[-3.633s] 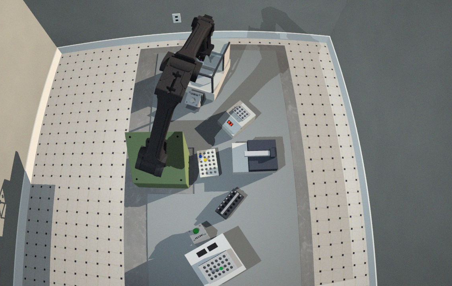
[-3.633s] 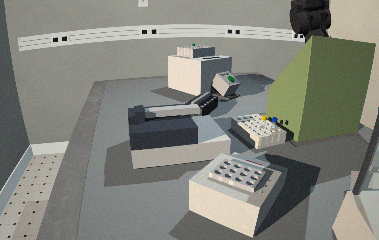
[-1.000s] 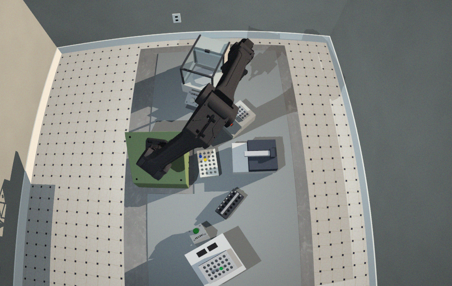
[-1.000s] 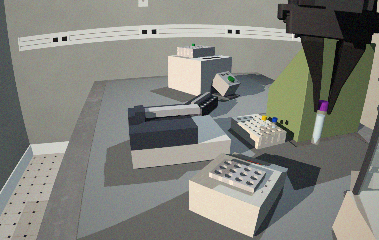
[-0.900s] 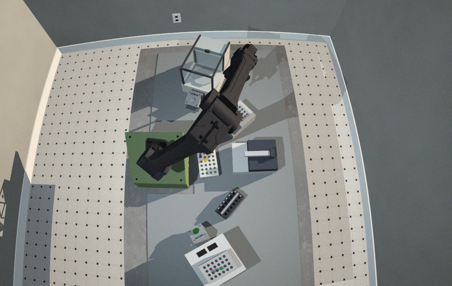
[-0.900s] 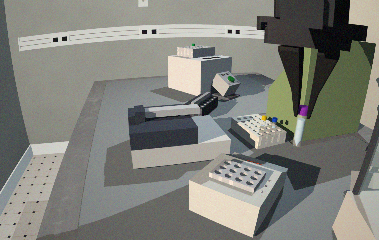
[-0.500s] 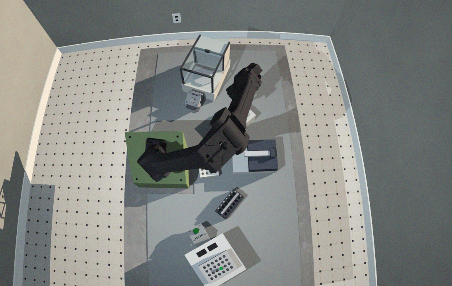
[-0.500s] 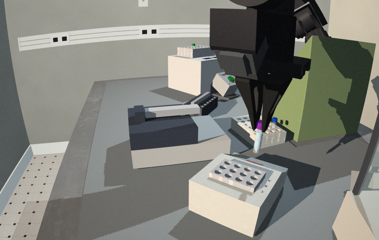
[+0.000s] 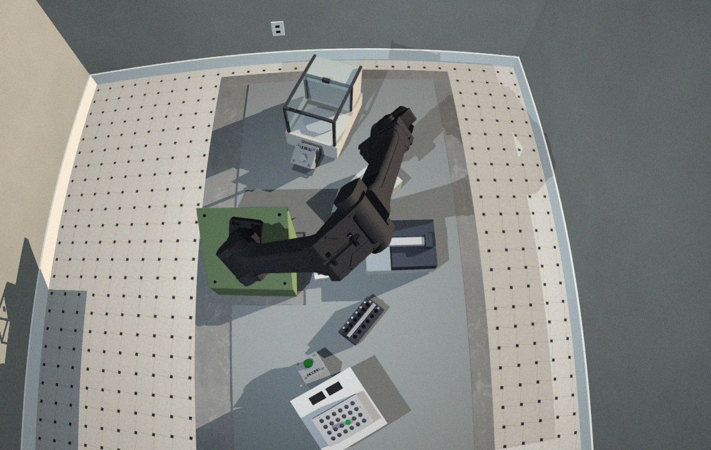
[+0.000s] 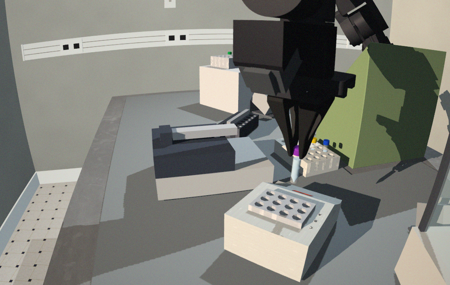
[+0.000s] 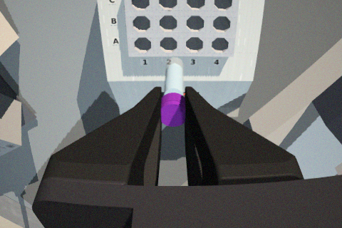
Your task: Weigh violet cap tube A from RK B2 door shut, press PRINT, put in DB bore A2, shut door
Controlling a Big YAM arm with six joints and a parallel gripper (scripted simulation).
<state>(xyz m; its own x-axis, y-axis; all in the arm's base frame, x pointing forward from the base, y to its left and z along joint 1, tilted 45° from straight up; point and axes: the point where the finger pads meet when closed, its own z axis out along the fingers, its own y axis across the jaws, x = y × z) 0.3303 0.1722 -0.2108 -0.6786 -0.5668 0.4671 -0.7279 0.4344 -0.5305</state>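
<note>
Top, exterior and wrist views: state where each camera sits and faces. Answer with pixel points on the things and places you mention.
Top: high above the bench, looking down; shows the arm [image 9: 352, 224] from above.
Exterior: beyond the dry block [image 10: 265, 247] [image 11: 249, 68], looking back across it toward the base block [image 10: 339, 124] [image 9: 212, 224]; shows arm and gripper [image 10: 295, 156] [image 11: 173, 97].
Wrist: on the arm, looking past the fingers; shows the gripper.
Exterior and wrist share tube A [image 10: 295, 166] [image 11: 173, 108].
</note>
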